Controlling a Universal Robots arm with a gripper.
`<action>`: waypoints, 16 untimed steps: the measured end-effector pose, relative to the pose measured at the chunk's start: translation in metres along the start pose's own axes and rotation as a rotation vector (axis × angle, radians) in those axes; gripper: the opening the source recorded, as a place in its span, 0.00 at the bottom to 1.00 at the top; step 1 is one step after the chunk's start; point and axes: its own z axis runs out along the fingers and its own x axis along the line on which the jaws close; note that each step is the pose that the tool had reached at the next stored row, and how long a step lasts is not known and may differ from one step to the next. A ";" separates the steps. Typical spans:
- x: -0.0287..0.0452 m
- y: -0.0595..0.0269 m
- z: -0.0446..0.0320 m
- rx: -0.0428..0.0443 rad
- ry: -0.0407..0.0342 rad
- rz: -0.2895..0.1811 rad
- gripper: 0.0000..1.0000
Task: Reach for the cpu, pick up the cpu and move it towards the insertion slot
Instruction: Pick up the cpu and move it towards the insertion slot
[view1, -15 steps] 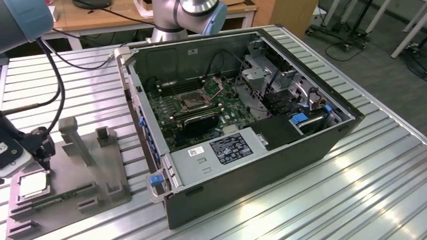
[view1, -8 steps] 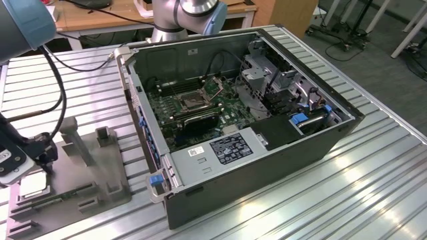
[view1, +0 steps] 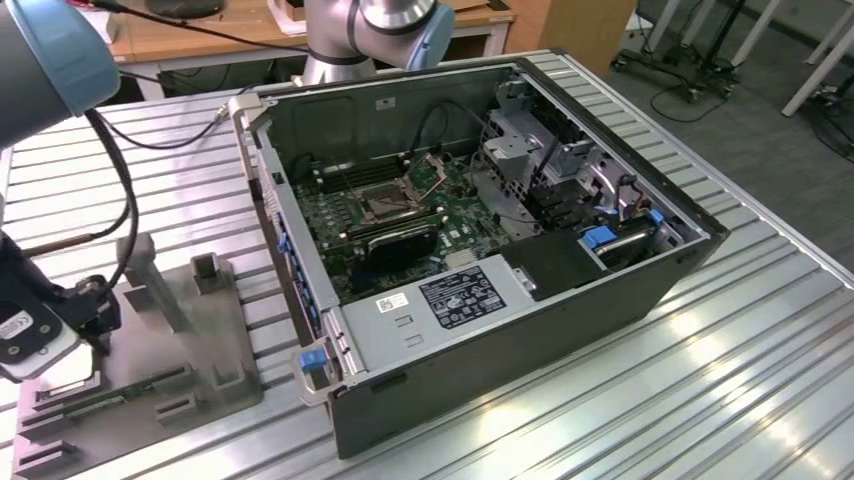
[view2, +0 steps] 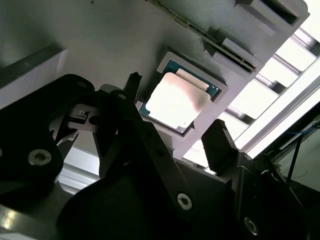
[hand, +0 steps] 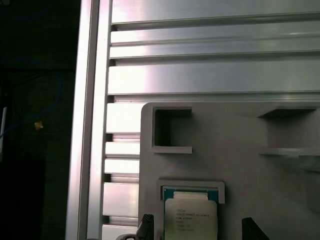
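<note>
The reach is judged nearly complete: the end effector (view2: 175, 101) is opened wide astride the cpu (view2: 172, 105), which lies in a grey tray (view2: 100, 40) recess. A level descent is needed before closing.

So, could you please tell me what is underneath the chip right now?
The chip lies seated in the grey tray, with a square frame of the tray around it. The tray surface directly beneath and the chip's underside are covered by the chip itself.
</note>
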 end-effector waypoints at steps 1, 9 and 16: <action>0.0003 -0.0001 0.0018 0.0000 -0.0001 0.001 0.77; 0.0014 -0.0005 0.0087 0.0001 0.0000 0.003 0.77; 0.0021 -0.0008 0.0136 0.0001 0.0001 0.006 0.77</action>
